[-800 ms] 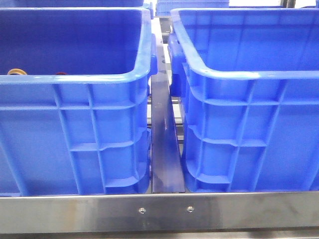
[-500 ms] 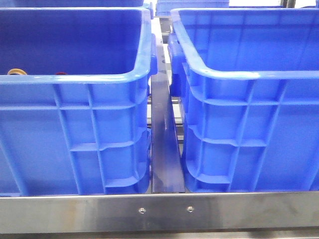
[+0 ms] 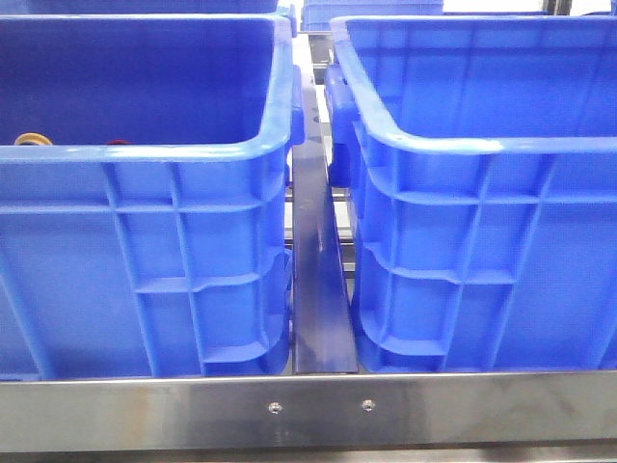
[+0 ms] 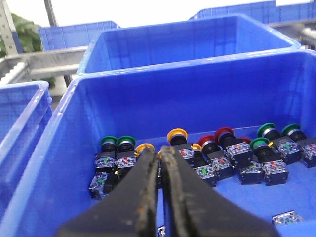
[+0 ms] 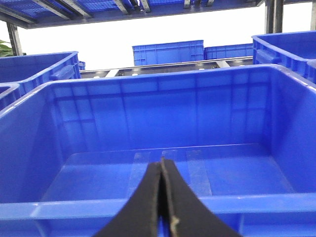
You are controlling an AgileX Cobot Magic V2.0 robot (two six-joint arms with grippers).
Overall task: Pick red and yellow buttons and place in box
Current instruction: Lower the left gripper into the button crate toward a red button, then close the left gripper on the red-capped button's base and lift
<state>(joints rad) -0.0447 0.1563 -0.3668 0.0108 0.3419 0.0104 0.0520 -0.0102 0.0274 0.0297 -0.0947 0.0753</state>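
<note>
The left blue crate holds a row of push buttons. In the left wrist view a yellow button and a second yellow one lie just beyond my left gripper, which is shut with nothing in it and hovers above them. Red buttons lie a little to the side. From the front only a yellow cap and a red cap peek over the rim. The box on the right is empty. My right gripper is shut above its near rim.
Green buttons lie among the red and yellow ones. A loose contact block sits on the crate floor. A metal rail runs between the two crates, and more blue crates stand behind.
</note>
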